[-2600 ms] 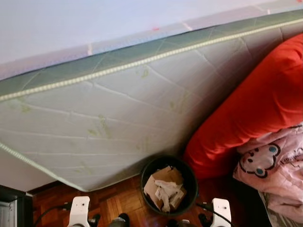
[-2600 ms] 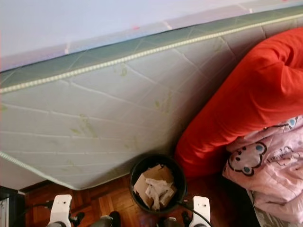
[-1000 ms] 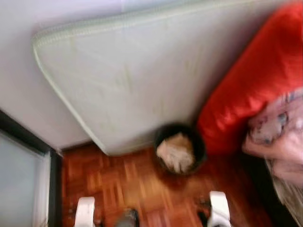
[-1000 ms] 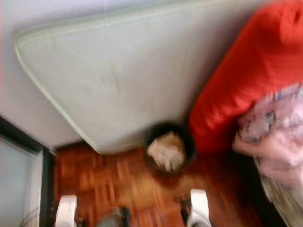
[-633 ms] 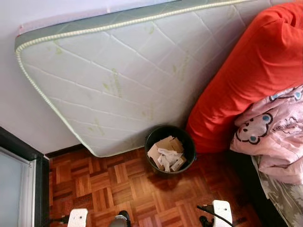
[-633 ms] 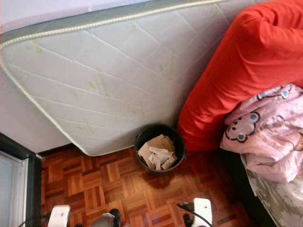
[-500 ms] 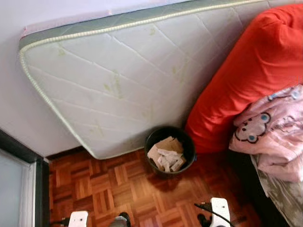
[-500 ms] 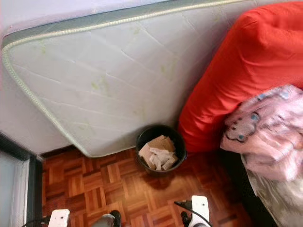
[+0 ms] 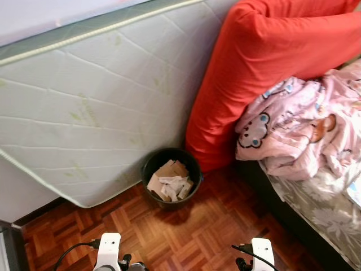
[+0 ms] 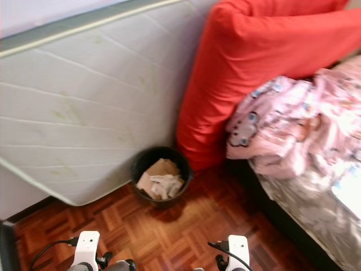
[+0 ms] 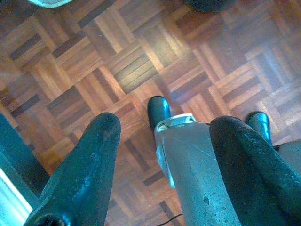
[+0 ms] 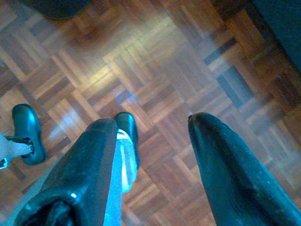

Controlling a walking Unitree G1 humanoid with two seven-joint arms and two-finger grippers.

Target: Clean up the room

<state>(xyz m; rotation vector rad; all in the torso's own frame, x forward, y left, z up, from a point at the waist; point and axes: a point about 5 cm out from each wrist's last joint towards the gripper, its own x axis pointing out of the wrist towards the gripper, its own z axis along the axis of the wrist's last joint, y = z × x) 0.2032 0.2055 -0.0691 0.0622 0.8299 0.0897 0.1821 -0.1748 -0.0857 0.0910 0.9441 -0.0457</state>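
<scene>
A black bin [image 9: 171, 178] stands on the parquet floor, holding cardboard and crumpled paper [image 9: 169, 183]. It sits at the foot of a white mattress [image 9: 96, 113] that leans on the wall, right beside a big red cushion [image 9: 271, 62]. Both arms hang low at my sides, their white wrists [image 9: 107, 249] at the picture's bottom edge, well short of the bin. My left gripper [image 11: 164, 123] is open over the bare floor, above my own leg and feet. My right gripper [image 12: 150, 121] is open too, with nothing between its fingers.
A pink cartoon blanket [image 9: 299, 130] lies bunched on a bed with a grey flowered sheet [image 9: 324, 212] at the right; its dark side runs along the floor. A dark door frame [image 9: 7, 248] stands at the far left. Parquet floor [image 9: 186, 231] lies between me and the bin.
The camera has swung to the right: the bin and mattress now sit further left in the picture and more of the bed and pink blanket shows. The things themselves have not moved.
</scene>
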